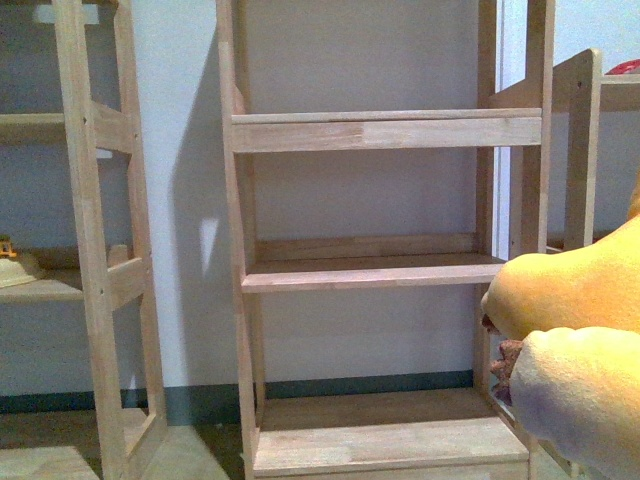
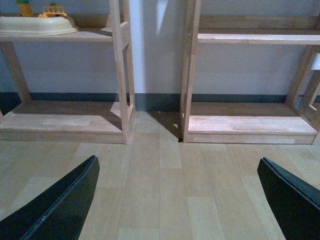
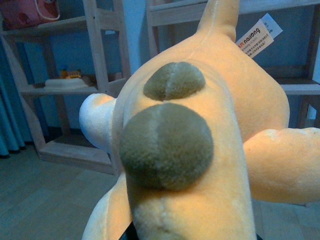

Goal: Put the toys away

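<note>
The toy is a big orange-yellow plush animal point(image 3: 210, 165) with two round brown patches and a white label; it fills the right wrist view, where my right gripper is shut on it, its fingers hidden under the plush. In the front view the same plush animal point(image 1: 575, 320) bulges in at the lower right, in front of the middle wooden shelf unit point(image 1: 385, 270). My left gripper point(image 2: 180, 200) hangs open over bare wooden floor, its black fingers point(image 2: 60, 205) wide apart with nothing between them.
Three wooden shelf units stand against the wall. The left unit point(image 1: 95, 280) carries a cream tray point(image 2: 37, 25) with small toys on a shelf. A red bag point(image 3: 30, 12) sits on a high shelf. Plank floor point(image 2: 160, 180) lies before the shelves.
</note>
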Controlling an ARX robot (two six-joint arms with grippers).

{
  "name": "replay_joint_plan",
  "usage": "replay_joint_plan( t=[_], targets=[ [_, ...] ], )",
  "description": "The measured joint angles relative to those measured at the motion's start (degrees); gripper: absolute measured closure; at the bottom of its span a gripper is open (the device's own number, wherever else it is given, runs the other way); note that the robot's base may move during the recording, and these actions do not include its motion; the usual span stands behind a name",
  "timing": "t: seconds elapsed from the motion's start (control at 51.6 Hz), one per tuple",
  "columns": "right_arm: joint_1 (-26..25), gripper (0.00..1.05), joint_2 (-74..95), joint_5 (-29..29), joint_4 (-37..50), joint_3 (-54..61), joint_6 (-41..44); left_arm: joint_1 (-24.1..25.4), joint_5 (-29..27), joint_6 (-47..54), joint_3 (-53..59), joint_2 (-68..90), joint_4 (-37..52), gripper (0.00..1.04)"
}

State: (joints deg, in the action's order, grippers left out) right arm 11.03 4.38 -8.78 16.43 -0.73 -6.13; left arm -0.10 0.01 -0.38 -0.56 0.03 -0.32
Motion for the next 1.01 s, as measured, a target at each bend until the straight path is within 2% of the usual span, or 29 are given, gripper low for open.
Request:
replay_joint_plan(
  t=[1.007],
  targets=[
    [0.0,0.97,0.0,0.0,0.0,0.0,0.0,0.0,0.0,0.0,0.0,0.0,0.0,0.06]
  ],
)
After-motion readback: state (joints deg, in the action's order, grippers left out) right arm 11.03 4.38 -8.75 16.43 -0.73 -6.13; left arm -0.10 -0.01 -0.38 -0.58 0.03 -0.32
